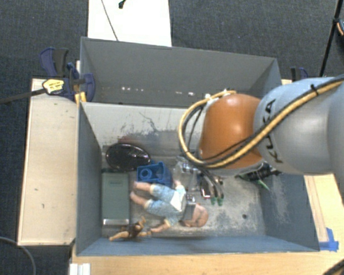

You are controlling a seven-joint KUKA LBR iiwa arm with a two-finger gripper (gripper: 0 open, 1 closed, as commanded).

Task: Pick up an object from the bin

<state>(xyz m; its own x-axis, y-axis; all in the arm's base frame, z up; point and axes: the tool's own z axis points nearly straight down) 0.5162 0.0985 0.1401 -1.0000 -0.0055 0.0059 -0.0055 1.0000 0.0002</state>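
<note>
My gripper [197,184] hangs low in the middle of the bin, under the orange cover. It is just above the upper body of a doll [164,200] in pale blue clothes. The doll lies on its side with its head [196,216] toward the right. Left of the gripper, a blue toy brick [153,173] rests against the doll's legs. I see nothing held in the gripper.
A black oval object [127,156] lies at the back left. A grey-green flat box [115,198] runs along the left wall, and a small brown figure [130,232] lies at the front left. Something green [263,175] peeks out under the arm on the right.
</note>
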